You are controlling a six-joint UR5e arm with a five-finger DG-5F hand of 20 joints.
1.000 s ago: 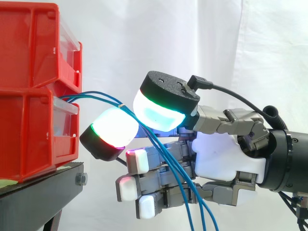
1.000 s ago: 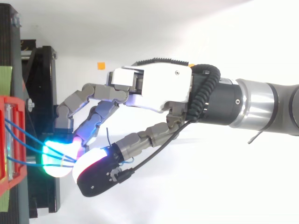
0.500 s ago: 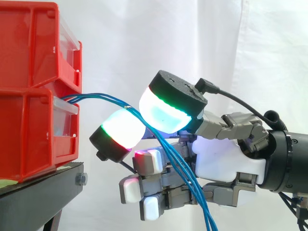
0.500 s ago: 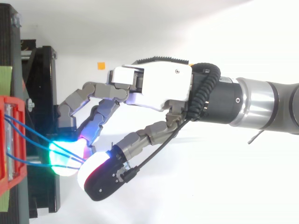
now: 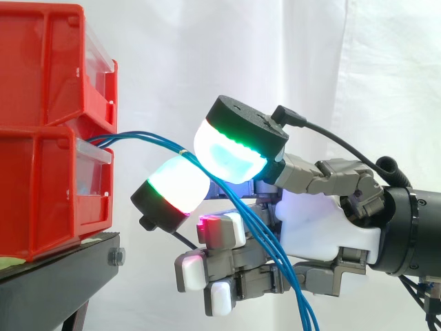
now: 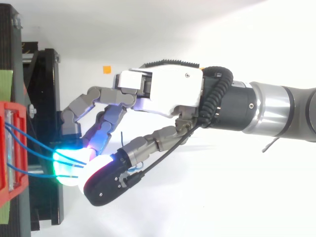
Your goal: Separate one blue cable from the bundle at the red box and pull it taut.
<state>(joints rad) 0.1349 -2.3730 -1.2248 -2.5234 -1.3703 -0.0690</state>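
Beside stacked red bins [image 5: 41, 186], blue cables [image 5: 138, 138] leaving the lower one, hand [image 5: 324, 227] pinching them between pads [image 5: 176, 183]

1. The blue cables [image 5: 148, 140] run off the side view's bottom edge at lower right, so their far ends are unseen.
2. Their stretch between the hand's [image 5: 324, 227] glowing pads [image 5: 227, 153] is hidden.
3. The red bins [image 5: 41, 138] are cut off by the left edge.

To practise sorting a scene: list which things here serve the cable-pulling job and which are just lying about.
Job: thin blue cables; stacked red plastic boxes; robot hand pinching them.
Lying about: small orange square sticker; black metal stand; white curtain.
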